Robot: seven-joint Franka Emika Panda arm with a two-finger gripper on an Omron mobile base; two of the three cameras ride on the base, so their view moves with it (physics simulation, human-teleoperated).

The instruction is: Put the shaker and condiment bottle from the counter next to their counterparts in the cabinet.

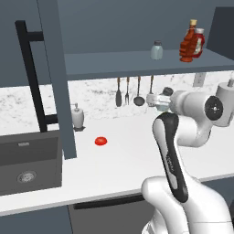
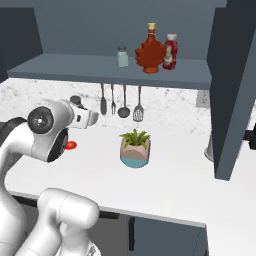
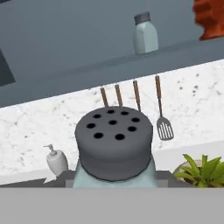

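I have the shaker [image 3: 114, 146] clamped in the pincer [image 1: 157, 101]; on the hand camera its grey perforated cap sits right in front of the lens, with the pale glass body just showing below it between the finger tips. From the left base camera the pincer hangs above the tabletop [image 1: 128, 151], below the cabinet shelf [image 1: 132, 61] and close in front of the hanging utensils [image 1: 128, 91] on the back wall.

I take the cabinet shelf as my landmark. On it stands the second shaker [image 1: 156, 50], upright, towards the middle. Further along the shelf from it stands the condiment bottle [image 2: 150, 50], red-brown with a tan cap, and the red ketchup bottle [image 2: 170, 52] stands just beside that, on the far side from the second shaker. The two bottles look very close, but I cannot tell whether they touch.

Under the shelf, on the tabletop, I see a white soap pump bottle [image 1: 77, 116] by the wall next to the open cabinet door [image 1: 55, 77], a small red object [image 1: 101, 141] lying nearer to me, and a potted plant [image 2: 135, 148] beneath the bottles. The dark sink [image 1: 27, 164] lies beyond the door's edge.
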